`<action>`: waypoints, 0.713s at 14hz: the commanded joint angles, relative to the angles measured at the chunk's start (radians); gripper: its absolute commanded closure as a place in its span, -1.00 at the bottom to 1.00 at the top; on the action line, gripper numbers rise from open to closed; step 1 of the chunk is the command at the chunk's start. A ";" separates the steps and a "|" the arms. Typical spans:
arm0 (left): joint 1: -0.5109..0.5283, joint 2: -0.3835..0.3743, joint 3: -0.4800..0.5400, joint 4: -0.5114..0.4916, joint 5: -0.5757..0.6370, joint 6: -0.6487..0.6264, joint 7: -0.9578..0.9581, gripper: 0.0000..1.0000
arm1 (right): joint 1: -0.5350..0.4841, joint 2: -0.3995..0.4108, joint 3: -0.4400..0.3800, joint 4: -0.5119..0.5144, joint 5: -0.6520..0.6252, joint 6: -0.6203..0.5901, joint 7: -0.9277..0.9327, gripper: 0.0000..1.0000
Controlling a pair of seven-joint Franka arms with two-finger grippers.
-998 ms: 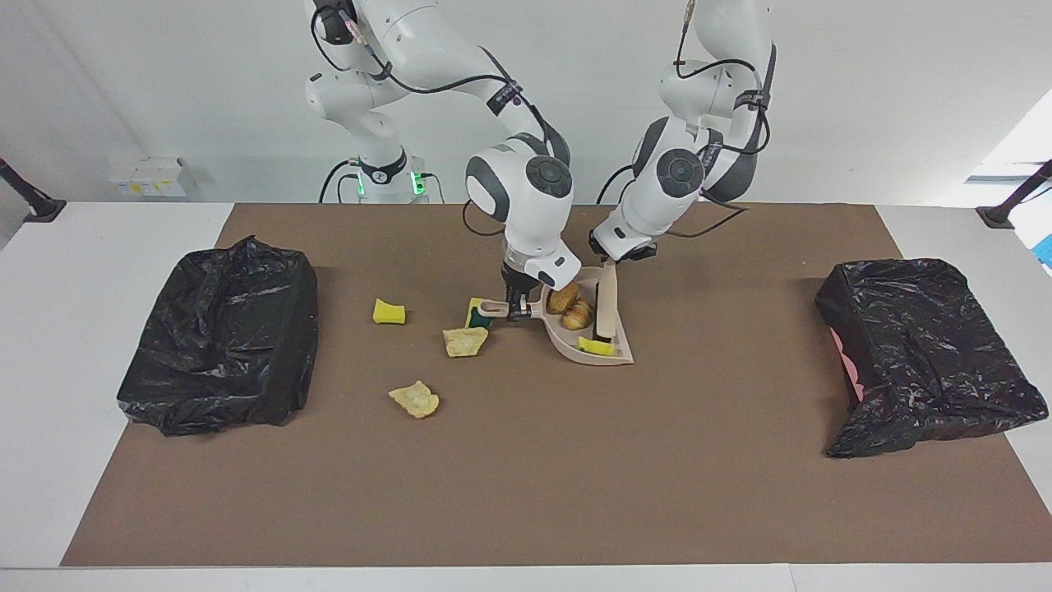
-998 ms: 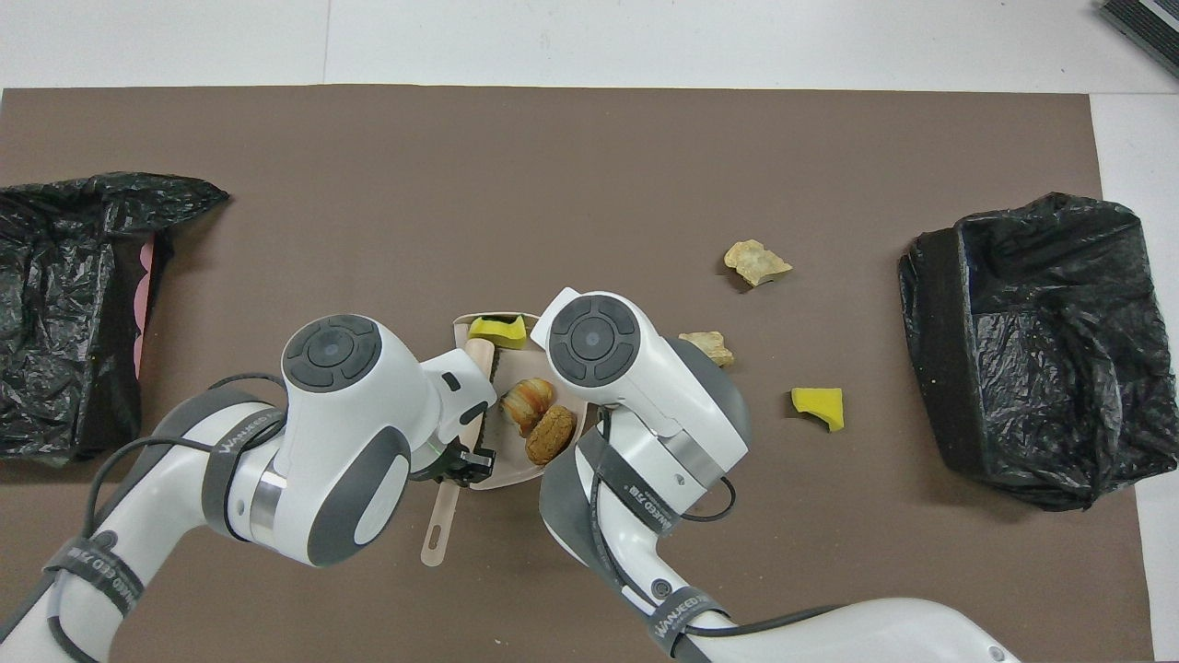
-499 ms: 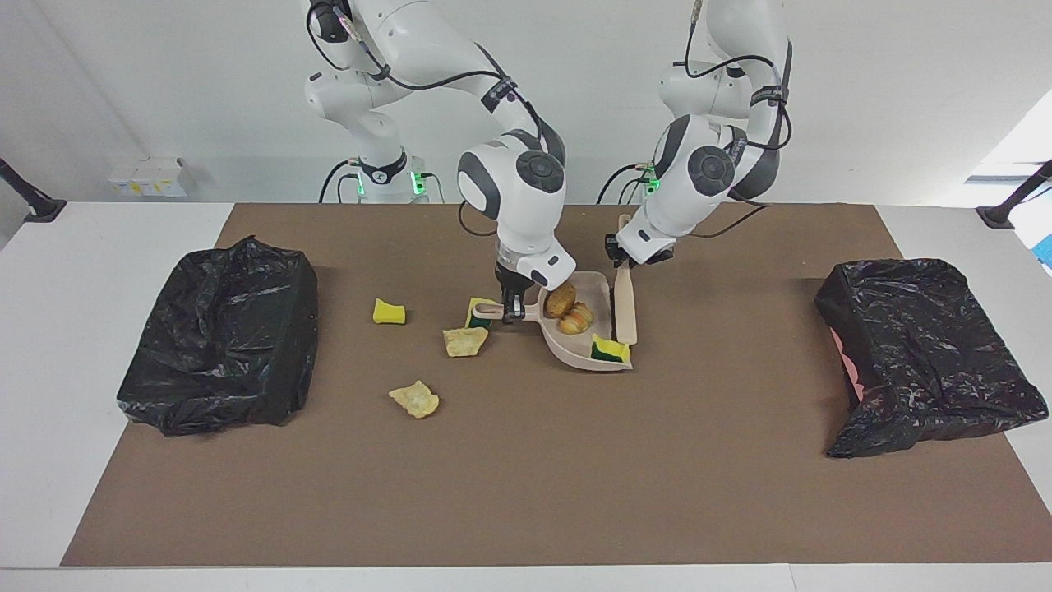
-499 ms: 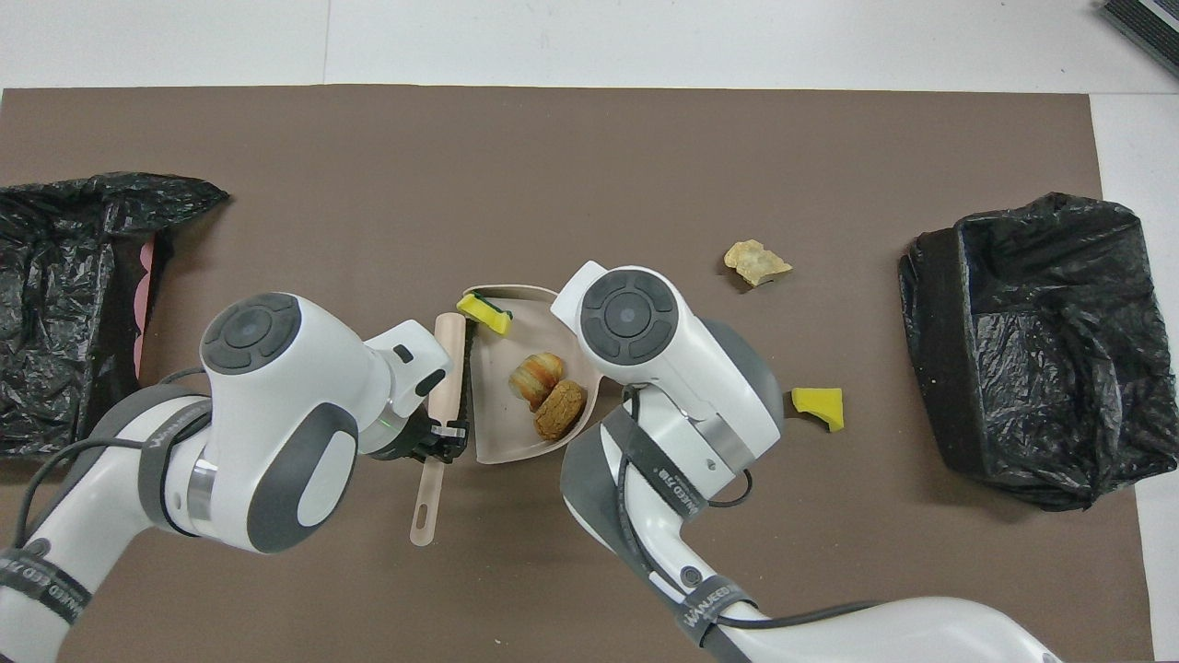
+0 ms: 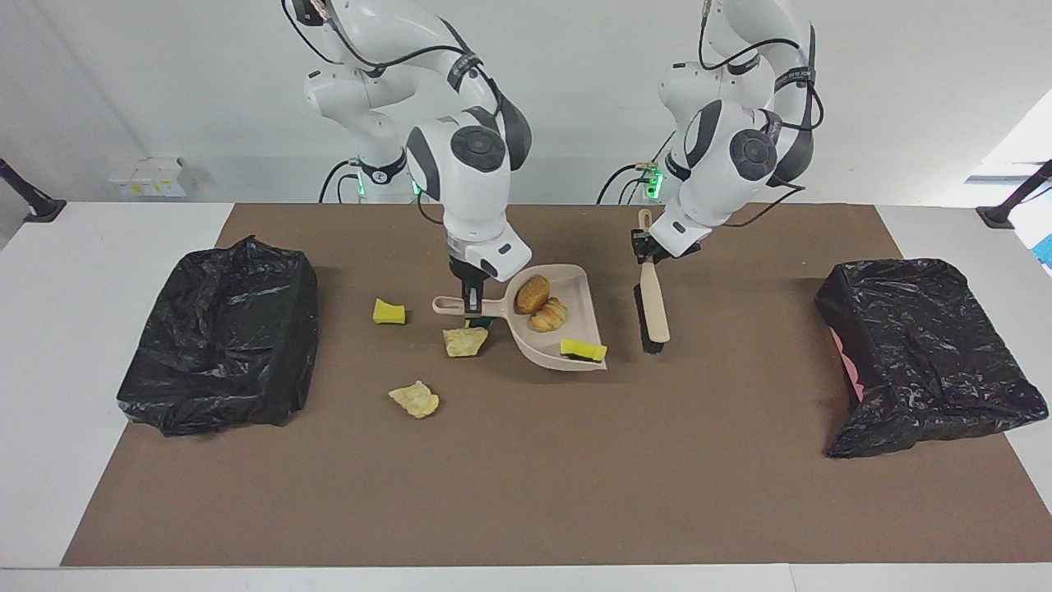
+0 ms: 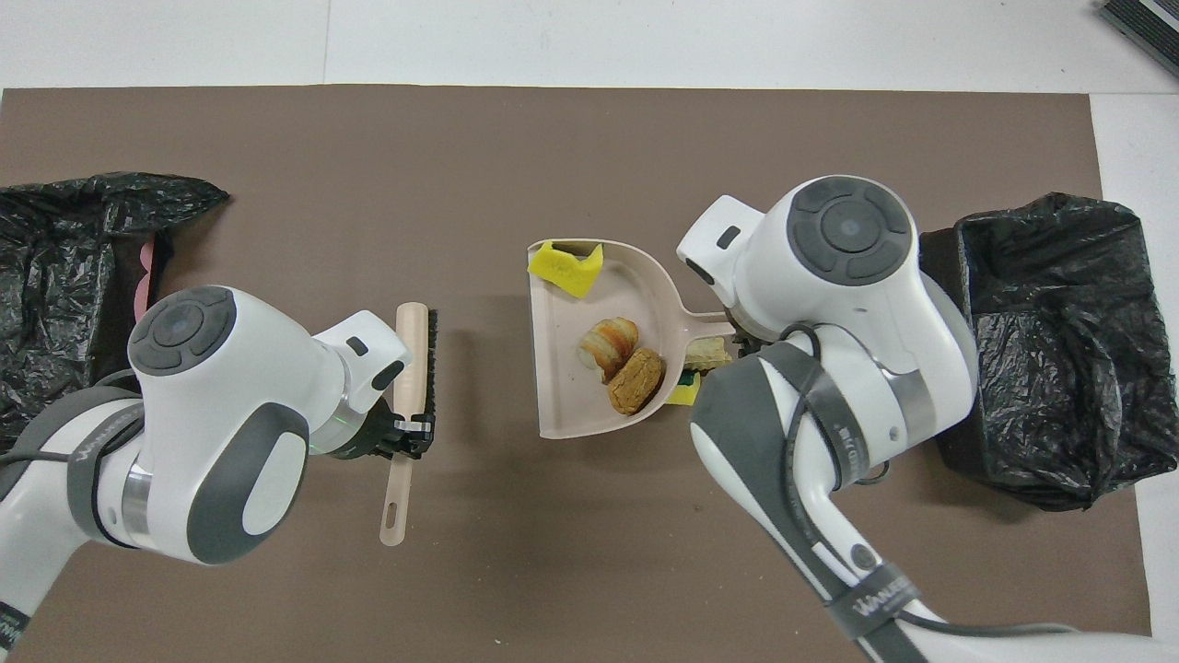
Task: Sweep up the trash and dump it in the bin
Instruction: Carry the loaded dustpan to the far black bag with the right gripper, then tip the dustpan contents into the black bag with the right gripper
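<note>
My right gripper (image 5: 472,304) is shut on the handle of the beige dustpan (image 5: 575,289), which it holds a little above the mat. In the pan lie two brown bread lumps (image 5: 541,304) and a yellow sponge bit (image 5: 583,350). My left gripper (image 5: 647,251) is shut on the beige brush (image 5: 654,306), which hangs over the mat beside the pan, apart from it. On the mat lie a yellow sponge (image 5: 389,312), two tan lumps (image 5: 464,340) (image 5: 415,399) and a yellow-and-green sponge (image 5: 481,323) under the pan's handle. The overhead view shows the pan (image 6: 562,368) and the brush (image 6: 414,359).
A bin lined with a black bag (image 5: 218,333) stands at the right arm's end of the table. A second black-bagged bin (image 5: 925,353) stands at the left arm's end. A brown mat (image 5: 526,477) covers the table.
The right gripper has lifted the dustpan and carried it toward the right arm's end. The left gripper has drawn the brush out of the pan toward the left arm's end.
</note>
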State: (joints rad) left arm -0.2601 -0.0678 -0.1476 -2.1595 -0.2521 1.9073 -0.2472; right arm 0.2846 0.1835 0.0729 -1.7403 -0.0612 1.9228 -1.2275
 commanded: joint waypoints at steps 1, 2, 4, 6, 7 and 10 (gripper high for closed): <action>-0.077 -0.032 0.000 -0.022 0.024 -0.008 -0.090 1.00 | -0.117 -0.074 0.011 -0.019 0.053 -0.045 -0.123 1.00; -0.129 -0.032 0.000 -0.029 0.024 -0.002 -0.162 1.00 | -0.167 -0.102 0.011 -0.019 0.054 -0.071 -0.176 1.00; -0.224 -0.036 0.000 -0.054 0.024 0.041 -0.265 1.00 | -0.290 -0.137 0.011 -0.021 0.070 -0.090 -0.292 1.00; -0.325 -0.050 0.000 -0.118 0.024 0.119 -0.375 1.00 | -0.443 -0.141 0.010 -0.021 0.125 -0.091 -0.416 1.00; -0.371 -0.059 0.002 -0.149 0.027 0.154 -0.426 1.00 | -0.505 -0.141 0.010 -0.018 0.135 -0.090 -0.467 1.00; -0.442 -0.081 0.000 -0.224 0.030 0.214 -0.490 1.00 | -0.635 -0.141 -0.001 -0.016 0.110 -0.041 -0.593 1.00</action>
State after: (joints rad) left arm -0.6640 -0.0844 -0.1654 -2.2983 -0.2433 2.0670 -0.6978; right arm -0.2925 0.0548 0.0609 -1.7430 0.0380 1.8497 -1.7612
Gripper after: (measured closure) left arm 0.744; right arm 0.683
